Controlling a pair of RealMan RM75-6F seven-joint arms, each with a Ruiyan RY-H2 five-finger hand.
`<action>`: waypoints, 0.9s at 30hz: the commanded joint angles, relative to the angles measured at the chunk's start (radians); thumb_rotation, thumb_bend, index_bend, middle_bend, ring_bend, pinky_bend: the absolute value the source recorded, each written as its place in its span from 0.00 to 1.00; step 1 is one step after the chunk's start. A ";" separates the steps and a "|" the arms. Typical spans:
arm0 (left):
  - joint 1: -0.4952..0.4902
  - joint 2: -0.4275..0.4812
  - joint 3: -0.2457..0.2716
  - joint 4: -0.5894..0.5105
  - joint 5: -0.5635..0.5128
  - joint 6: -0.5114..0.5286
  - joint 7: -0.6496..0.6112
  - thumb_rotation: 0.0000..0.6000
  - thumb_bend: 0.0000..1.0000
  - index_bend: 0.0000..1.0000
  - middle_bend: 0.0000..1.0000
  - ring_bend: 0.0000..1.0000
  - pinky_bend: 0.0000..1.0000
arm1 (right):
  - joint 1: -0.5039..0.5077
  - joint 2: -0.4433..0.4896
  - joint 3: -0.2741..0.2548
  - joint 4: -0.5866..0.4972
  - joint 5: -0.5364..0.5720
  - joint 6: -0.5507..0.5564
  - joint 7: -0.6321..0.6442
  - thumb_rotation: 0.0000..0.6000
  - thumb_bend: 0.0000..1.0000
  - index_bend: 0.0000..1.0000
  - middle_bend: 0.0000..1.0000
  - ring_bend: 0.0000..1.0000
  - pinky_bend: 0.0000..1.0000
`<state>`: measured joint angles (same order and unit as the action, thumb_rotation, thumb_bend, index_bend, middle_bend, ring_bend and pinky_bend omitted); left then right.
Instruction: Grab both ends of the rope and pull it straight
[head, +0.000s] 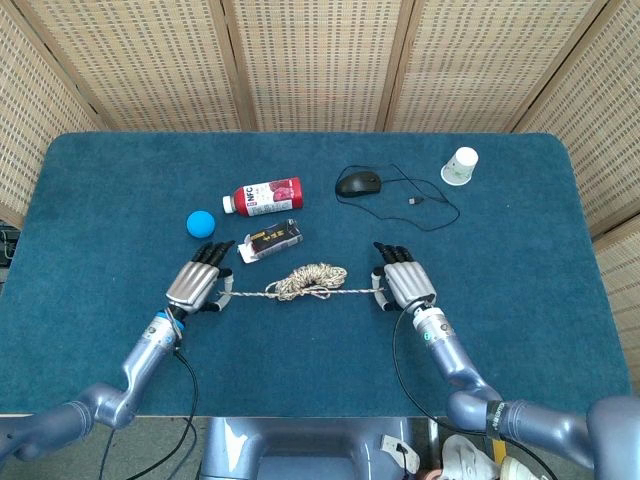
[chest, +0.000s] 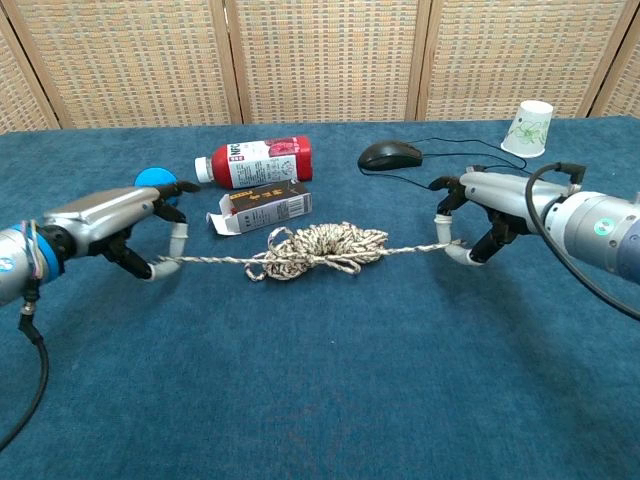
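Note:
A speckled beige rope (head: 310, 280) (chest: 315, 248) lies on the blue table with a loose tangle in its middle. Taut strands run out of the tangle to both sides. My left hand (head: 198, 285) (chest: 115, 230) pinches the rope's left end just above the cloth. My right hand (head: 403, 284) (chest: 490, 215) pinches the right end in the same way. The two hands stand level with each other, one on each side of the tangle.
Behind the rope lie a small dark carton (head: 272, 239), a red juice bottle (head: 266, 196) and a blue ball (head: 200, 223), close to my left hand. A black mouse (head: 358, 183) with its cable and a paper cup (head: 461, 165) sit further back right.

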<state>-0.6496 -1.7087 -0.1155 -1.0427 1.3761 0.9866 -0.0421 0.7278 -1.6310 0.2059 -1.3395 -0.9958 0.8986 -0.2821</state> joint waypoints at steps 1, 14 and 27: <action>0.025 0.064 -0.006 0.027 0.009 0.049 0.015 1.00 0.44 0.86 0.00 0.00 0.00 | -0.008 0.030 0.000 0.005 -0.016 0.019 -0.007 1.00 0.45 0.71 0.00 0.00 0.00; 0.089 0.224 -0.009 0.189 -0.019 0.049 -0.125 1.00 0.44 0.86 0.00 0.00 0.00 | -0.046 0.157 0.002 0.092 0.001 0.018 -0.002 1.00 0.45 0.71 0.00 0.00 0.00; 0.086 0.163 0.007 0.329 0.007 0.037 -0.230 1.00 0.34 0.69 0.00 0.00 0.00 | -0.072 0.166 -0.021 0.146 -0.012 -0.010 0.040 1.00 0.36 0.51 0.00 0.00 0.00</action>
<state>-0.5629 -1.5431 -0.1093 -0.7157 1.3814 1.0214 -0.2706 0.6560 -1.4638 0.1855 -1.1946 -1.0054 0.8887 -0.2441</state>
